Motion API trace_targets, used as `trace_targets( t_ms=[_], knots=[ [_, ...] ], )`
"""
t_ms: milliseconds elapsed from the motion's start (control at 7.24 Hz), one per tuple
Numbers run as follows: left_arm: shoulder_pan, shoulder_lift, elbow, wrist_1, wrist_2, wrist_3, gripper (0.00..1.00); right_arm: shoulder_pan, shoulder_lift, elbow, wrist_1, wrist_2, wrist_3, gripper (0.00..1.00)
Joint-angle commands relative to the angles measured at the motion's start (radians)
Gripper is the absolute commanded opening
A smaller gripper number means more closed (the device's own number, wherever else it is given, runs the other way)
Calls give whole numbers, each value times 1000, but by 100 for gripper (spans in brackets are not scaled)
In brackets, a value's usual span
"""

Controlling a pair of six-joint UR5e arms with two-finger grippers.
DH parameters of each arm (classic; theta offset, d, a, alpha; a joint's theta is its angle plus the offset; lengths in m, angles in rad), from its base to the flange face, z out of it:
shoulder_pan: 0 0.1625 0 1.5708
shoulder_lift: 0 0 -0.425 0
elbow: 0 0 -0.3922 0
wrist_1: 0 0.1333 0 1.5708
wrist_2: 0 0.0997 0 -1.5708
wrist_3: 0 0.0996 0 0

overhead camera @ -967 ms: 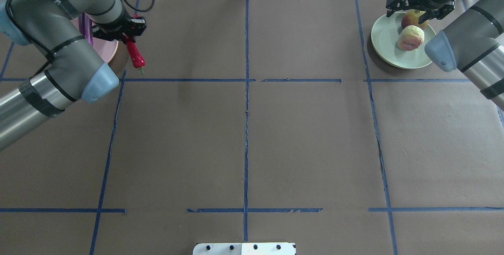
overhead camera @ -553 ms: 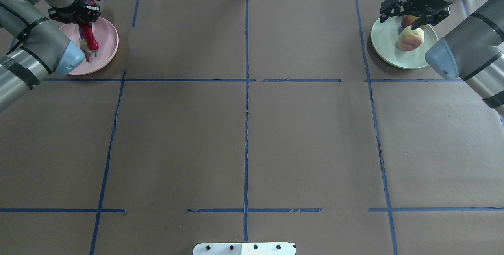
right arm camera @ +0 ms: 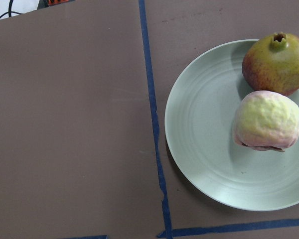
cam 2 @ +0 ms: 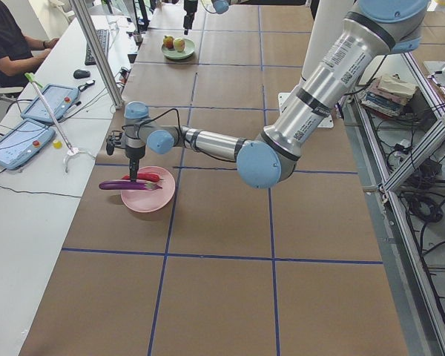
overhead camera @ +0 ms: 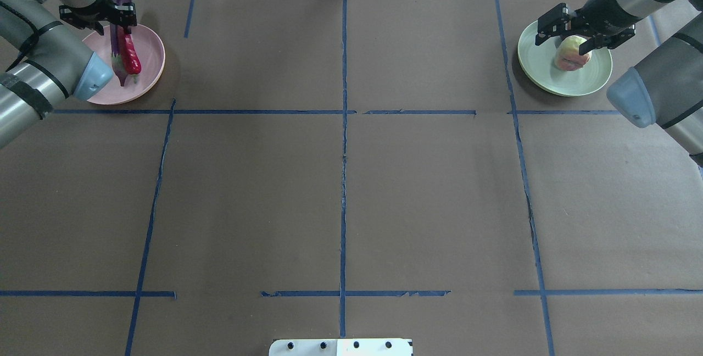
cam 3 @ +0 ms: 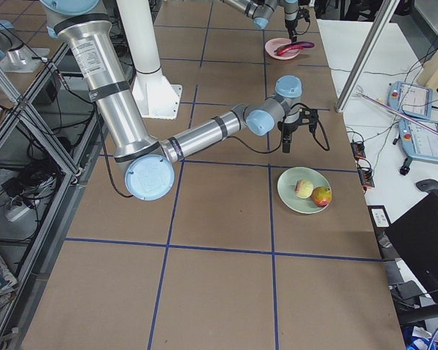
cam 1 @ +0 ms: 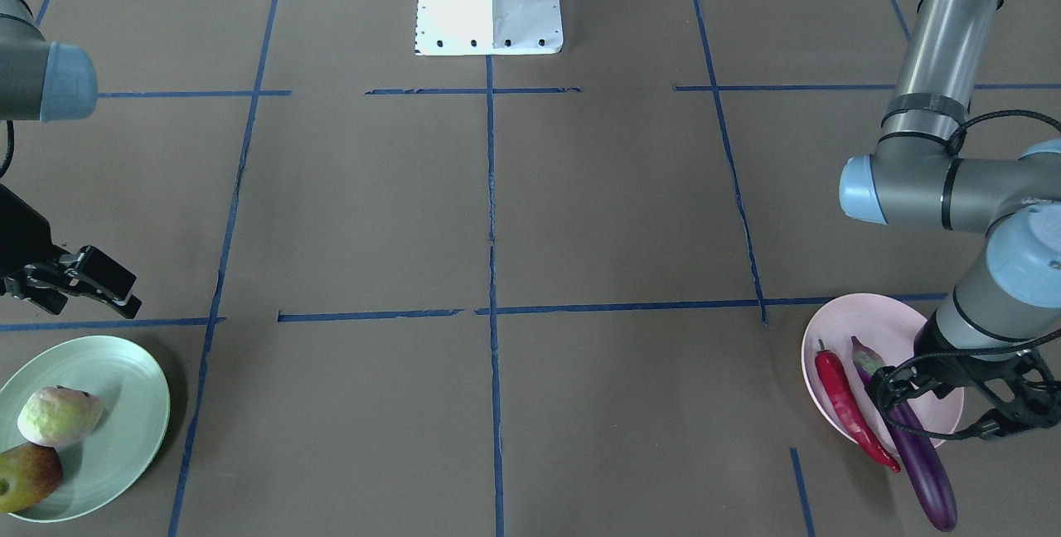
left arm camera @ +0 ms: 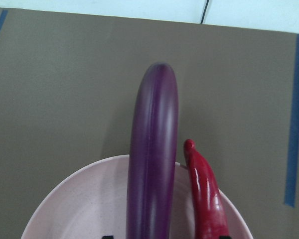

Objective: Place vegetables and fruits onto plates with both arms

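The left gripper (overhead camera: 99, 15) is hanging low over a pale pink round shallow plate (overhead camera: 156, 65) at the far left corner of the table. Its jaws are spread wide and holding nothing. In the wrist view the two black tips are just showing at the bottom edge, one on either side of the two vegetables below.

A long glossy purple eggplant (cam 1: 924, 471) is lying across the pink plate. Its greenish cap is inside the plate and its rounded end is reaching out past the rim over the brown paper table cover (overhead camera: 340, 180). A slimmer curved glossy red chili pepper (cam 1: 845, 404) is lying just beside it, also in the plate, with its tip poking over the rim.

The right gripper (overhead camera: 582, 34) is hovering above a pale mint green round plate (right arm camera: 204, 149) at the far right corner. Its jaws are likewise wide apart and empty. In that plate, a pale green-yellow peach-like fruit with a pink blush (right arm camera: 266, 119) and a red-and-yellow mottled round fruit (right arm camera: 275, 62) are sitting touching each other.

All four items are lying on plates, so the placing appears finished and the step in hand is most likely the release and withdrawal. The next move probably calls for both arms to lift straight up and pull away. The left one needs more care, because brushing the overhanging eggplant could roll it off the rim.
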Motion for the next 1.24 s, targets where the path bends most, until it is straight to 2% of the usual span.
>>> trace_targets(
  t_ms=[0,138,276,414,553,691,829,967,1105],
  knots=[
    [-50,130,-139,-7,-144,72,100,68,-34,14,-10,18,-45,100],
    [-76,189,-187,-4,-153,185,100,149,-63,14,-16,55,-101,100],
    [-114,252,-227,0,-155,314,100,222,-121,1,-23,81,-234,100],
    [-204,289,-250,22,-159,482,100,287,-173,-2,-91,81,-452,100],
    [-276,291,-255,92,-176,657,100,342,-178,-2,-209,78,-600,100],
    [-336,291,-305,235,-178,810,100,384,-183,0,-305,81,-717,100],
    [-394,292,-398,473,-210,978,100,422,-207,27,-413,92,-814,100],
    [-409,292,-449,694,-250,1023,100,418,-242,87,-491,90,-836,100],
    [-410,338,-486,780,-255,1040,100,403,-253,125,-538,92,-837,100]
  ],
)
